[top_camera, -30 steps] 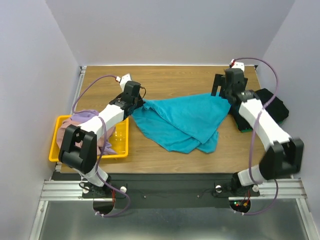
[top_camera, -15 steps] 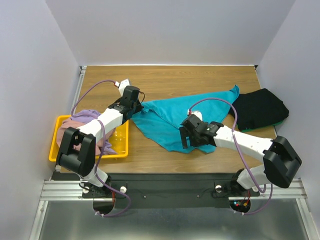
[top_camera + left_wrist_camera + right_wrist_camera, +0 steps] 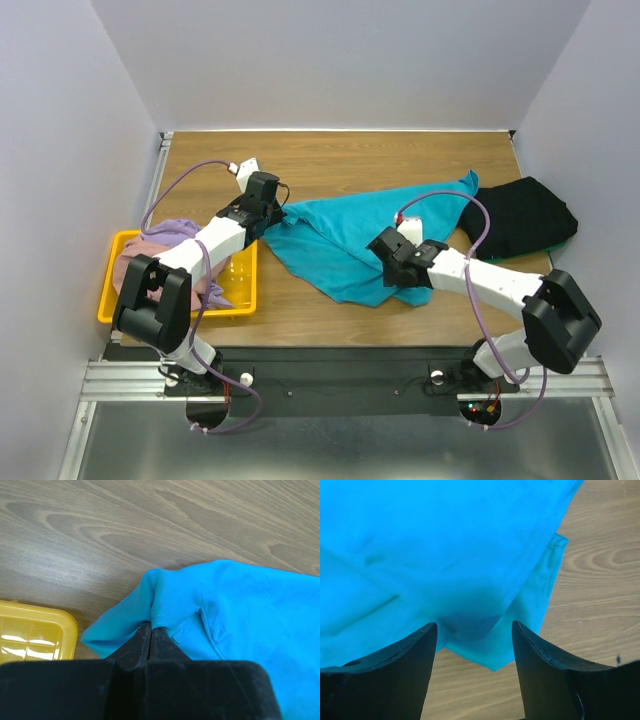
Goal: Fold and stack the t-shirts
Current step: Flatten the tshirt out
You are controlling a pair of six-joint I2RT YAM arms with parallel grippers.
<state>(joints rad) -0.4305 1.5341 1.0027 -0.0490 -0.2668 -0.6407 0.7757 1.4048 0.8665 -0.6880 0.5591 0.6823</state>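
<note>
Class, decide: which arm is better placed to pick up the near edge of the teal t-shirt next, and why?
Right. The right gripper hangs over that near edge of the teal t-shirt with its jaws apart. The left gripper is shut on the shirt's left corner.

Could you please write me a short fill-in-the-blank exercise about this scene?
The left gripper is ____ on the teal t-shirt.
The right gripper has its jaws ____ over that shirt's near edge.
The black t-shirt lies on the ____ side of the table.
The tray holding other shirts is ____.
Missing words: shut; open; right; yellow.
</note>
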